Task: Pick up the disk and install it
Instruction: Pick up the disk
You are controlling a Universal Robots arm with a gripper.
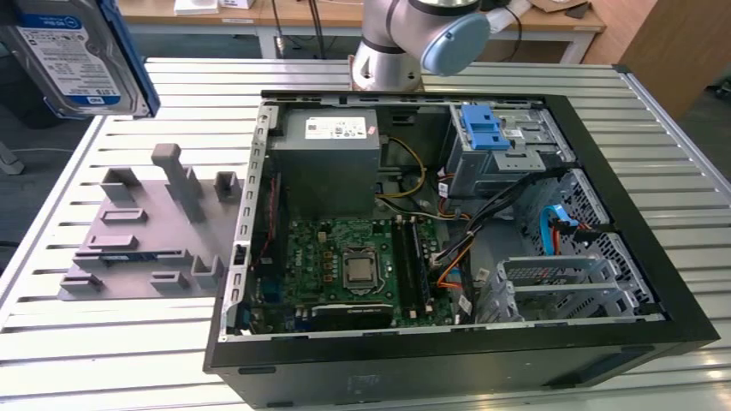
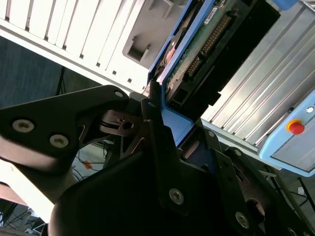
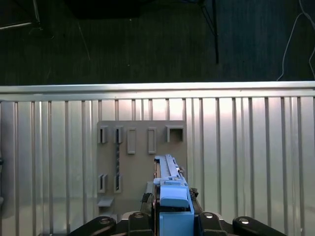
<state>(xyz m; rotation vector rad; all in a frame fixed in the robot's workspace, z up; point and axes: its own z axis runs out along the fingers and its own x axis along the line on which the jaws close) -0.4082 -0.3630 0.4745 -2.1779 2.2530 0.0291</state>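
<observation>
The disk (image 1: 74, 56), silver with a white-and-blue label and a blue frame, hangs high in the air at the exterior view's upper left, over the table's edge. In the second wrist view my gripper (image 2: 170, 123) is shut on the disk (image 2: 206, 39), with black fingers (image 2: 157, 132) pressed on its blue frame. The first wrist view shows the disk (image 3: 170, 191) edge-on between the gripper (image 3: 172, 219) jaws, high above the grey slotted holder (image 3: 140, 157).
The grey holder (image 1: 149, 227) lies on the slatted table beside the open computer case (image 1: 457, 214). Inside are a power-supply box (image 1: 331, 158), a motherboard (image 1: 354, 261) and a drive bay with a blue latch (image 1: 485, 128). The arm's base (image 1: 395, 51) stands behind the case.
</observation>
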